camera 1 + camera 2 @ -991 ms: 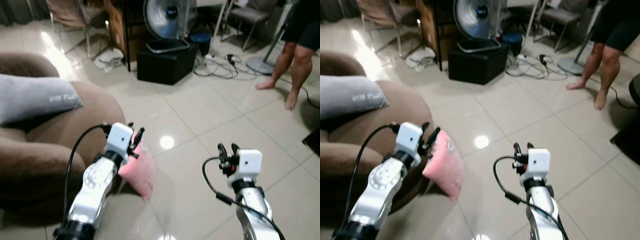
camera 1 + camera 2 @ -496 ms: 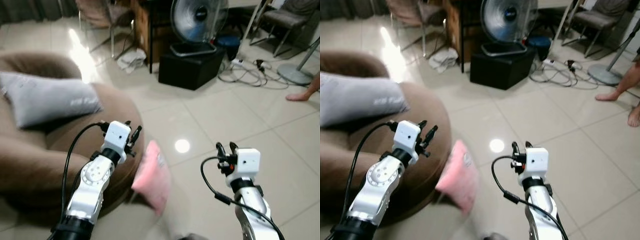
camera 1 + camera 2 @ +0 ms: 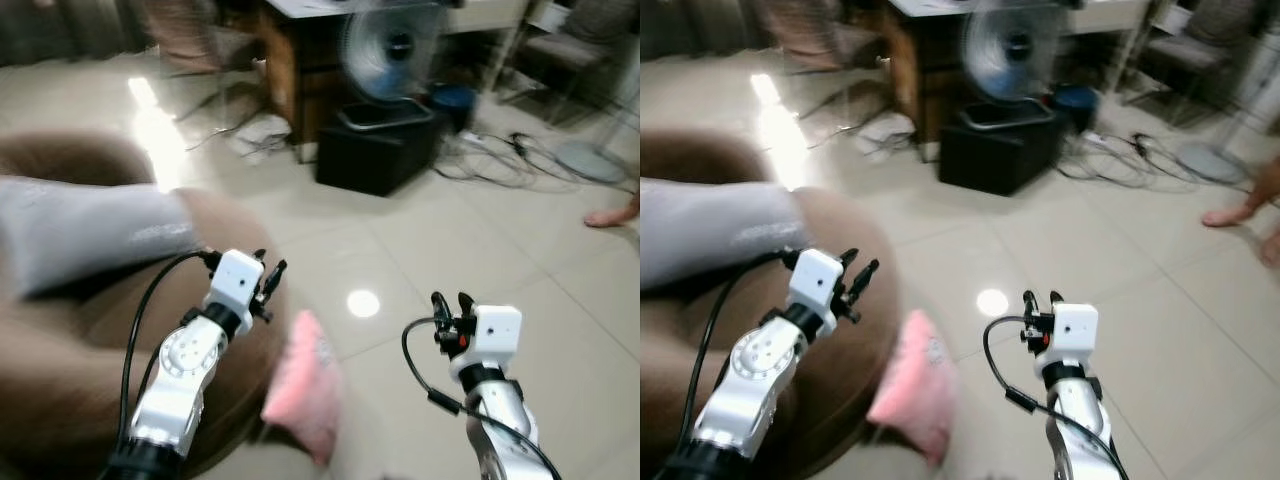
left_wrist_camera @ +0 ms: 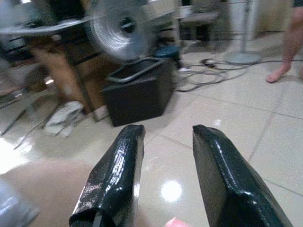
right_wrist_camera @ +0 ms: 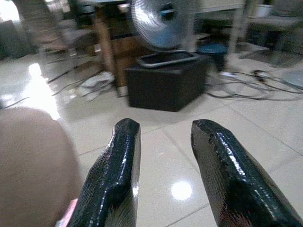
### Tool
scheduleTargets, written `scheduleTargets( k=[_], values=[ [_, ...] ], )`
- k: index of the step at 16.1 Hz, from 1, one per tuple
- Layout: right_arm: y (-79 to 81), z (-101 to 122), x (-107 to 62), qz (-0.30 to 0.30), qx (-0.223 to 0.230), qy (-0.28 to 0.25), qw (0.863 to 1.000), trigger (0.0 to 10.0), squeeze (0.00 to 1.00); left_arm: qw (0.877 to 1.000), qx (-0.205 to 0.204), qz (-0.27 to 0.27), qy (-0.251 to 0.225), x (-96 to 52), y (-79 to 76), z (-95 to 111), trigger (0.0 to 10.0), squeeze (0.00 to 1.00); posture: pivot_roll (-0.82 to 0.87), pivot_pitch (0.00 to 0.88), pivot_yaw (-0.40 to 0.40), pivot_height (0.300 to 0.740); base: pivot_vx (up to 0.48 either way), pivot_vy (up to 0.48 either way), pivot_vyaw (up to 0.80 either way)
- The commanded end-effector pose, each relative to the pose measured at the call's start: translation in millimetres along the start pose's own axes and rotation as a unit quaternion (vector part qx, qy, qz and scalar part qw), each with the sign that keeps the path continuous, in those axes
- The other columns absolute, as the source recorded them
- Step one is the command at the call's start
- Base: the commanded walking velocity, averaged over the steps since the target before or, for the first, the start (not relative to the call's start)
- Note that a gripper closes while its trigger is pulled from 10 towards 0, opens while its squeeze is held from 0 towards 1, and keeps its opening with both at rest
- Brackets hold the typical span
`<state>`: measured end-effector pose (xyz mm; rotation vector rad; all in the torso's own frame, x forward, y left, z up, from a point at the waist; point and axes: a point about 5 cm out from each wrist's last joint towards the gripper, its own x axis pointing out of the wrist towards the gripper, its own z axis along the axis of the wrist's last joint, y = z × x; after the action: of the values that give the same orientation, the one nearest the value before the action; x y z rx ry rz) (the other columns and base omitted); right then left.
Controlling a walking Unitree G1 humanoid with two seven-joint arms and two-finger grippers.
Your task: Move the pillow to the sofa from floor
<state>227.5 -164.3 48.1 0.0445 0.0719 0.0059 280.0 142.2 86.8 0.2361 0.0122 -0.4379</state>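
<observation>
A pink pillow (image 3: 300,395) stands on its edge on the tiled floor, leaning against the front of the brown sofa (image 3: 60,340). It is blurred. My left gripper (image 3: 272,262) is open, held above the sofa's rim, above and a little to the left of the pillow and apart from it. Out to the pillow's right, my right gripper (image 3: 450,299) hangs open over bare floor, holding nothing. In the left wrist view the two fingers (image 4: 118,175) stand apart with a sliver of pink pillow (image 4: 175,222) below them. The right wrist view shows the other gripper (image 5: 163,124) open too.
A grey pillow (image 3: 80,230) lies on the sofa seat. Ahead stand a black box (image 3: 380,155) with a fan (image 3: 385,50) on it, a wooden table, floor cables (image 3: 510,160) and a crumpled cloth (image 3: 255,130). A person's foot (image 3: 610,215) is at the right edge.
The pink pillow, close against my left gripper's fingers a second ago, now sits lower on the floor, apart from it. The camera has swung, and the picture is blurred.
</observation>
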Motion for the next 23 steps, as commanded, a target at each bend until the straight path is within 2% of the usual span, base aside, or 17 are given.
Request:
scheduleTargets(
  k=[1,6,10,16,23],
  values=[
    [-11.4,-2.1,-5.2,-0.019,-0.003,0.008,1.000,10.0,0.00,1.000,-0.008,-0.017,-0.012,2.9,-9.9,3.4,10.0,0.00,0.04,0.017,-0.014,0.740,0.000,0.000,-0.76],
    [-8.1,-4.9,-5.9,-0.009,-0.009,0.024,1.000,10.0,0.00,1.000,-0.012,-0.012,-0.006,1.2,-9.4,1.7,10.0,0.00,0.04,0.022,-0.014,0.740,0.000,0.000,-0.08],
    [-7.4,-4.7,-6.7,-0.002,-0.006,0.019,1.000,10.0,0.00,1.000,0.006,-0.004,0.004,-3.2,-6.0,-2.2,10.0,0.00,0.05,0.028,-0.022,0.695,0.000,0.000,0.00],
    [-3.8,-6.0,-6.6,0.007,-0.006,0.023,1.000,10.0,0.00,1.000,0.003,-0.007,0.002,-4.4,-9.3,-2.3,10.0,0.00,0.06,0.030,-0.029,0.640,0.000,0.000,0.00],
    [-4.7,-9.7,-10.4,0.010,-0.007,0.029,0.999,10.0,0.00,1.000,0.001,-0.014,0.026,-7.0,-13.5,-13.4,10.0,0.00,0.05,0.032,-0.028,0.575,0.000,0.000,0.00]
  ],
)
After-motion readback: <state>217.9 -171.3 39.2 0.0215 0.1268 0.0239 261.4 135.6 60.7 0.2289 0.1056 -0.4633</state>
